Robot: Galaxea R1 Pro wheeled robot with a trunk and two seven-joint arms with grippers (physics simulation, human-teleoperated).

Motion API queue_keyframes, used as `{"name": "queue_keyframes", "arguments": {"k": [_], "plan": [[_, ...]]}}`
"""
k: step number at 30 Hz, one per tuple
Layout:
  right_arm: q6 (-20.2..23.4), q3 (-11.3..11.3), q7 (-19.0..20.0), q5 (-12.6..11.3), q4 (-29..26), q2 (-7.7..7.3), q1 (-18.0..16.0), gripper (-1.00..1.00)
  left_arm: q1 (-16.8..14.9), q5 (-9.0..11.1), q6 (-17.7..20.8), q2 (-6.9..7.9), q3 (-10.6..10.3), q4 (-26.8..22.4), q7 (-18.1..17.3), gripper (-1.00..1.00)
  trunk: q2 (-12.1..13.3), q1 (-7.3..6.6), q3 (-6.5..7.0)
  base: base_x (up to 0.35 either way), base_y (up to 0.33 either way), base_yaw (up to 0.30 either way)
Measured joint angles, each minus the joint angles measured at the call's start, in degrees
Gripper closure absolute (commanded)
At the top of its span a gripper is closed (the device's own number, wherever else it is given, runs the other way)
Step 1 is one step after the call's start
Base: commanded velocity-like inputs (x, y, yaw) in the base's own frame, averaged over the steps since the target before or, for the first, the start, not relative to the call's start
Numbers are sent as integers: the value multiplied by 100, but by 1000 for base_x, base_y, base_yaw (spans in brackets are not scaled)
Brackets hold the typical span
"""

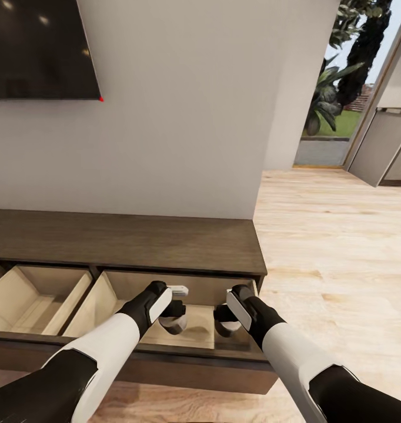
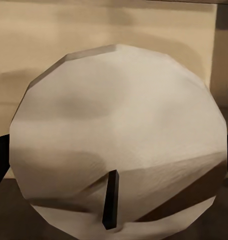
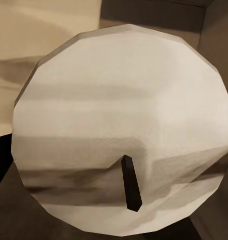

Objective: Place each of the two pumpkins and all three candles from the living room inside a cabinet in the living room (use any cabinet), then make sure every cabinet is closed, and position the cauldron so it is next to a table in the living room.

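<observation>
Both grippers over the open tan-lined drawer (image 1: 194,329) of the long dark-brown cabinet (image 1: 124,241). Left gripper (image 1: 176,314) and right gripper (image 1: 224,322) each pinch a pale faceted wicked candle (image 2: 119,140) (image 3: 121,135). Light, rigid, probably slick; side grip suits.

no readable text, labels, brands, numbers or signs anywhere. wall screen (image 1: 42,47) dark and blank; cabinet (image 1: 124,241) top and drawer fronts plain; candle (image 2: 119,140) faces in both wrist views unmarked.

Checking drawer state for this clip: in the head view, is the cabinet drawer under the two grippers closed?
No. The drawer is pulled open under both grippers, its light tan inside showing below the cabinet top.
</observation>
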Motion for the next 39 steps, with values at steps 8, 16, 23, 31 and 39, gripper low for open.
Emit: {"name": "queue_keyframes", "arguments": {"k": [8,16,23,31,39], "plan": [[3,5,1,-2,5,0,0,100,0,0,0,0,0,0,-1,100,0,0,0,0,0,0],[-14,6,0,4,5,0,1,100,1,20,-3,0,-2,2,16,100,-3,8,-66,0,0,0],[-27,6,1,7,0,0,0,100,1,-8,0,0,2,0,7,100,-8,15,-133,0,0,0],[-27,7,1,7,0,0,0,100,1,-17,-2,0,0,0,29,100,-8,15,-133,0,0,0],[-25,8,1,5,1,0,1,100,1,-3,-25,0,-2,-4,61,100,-17,34,-288,0,0,0]]}}
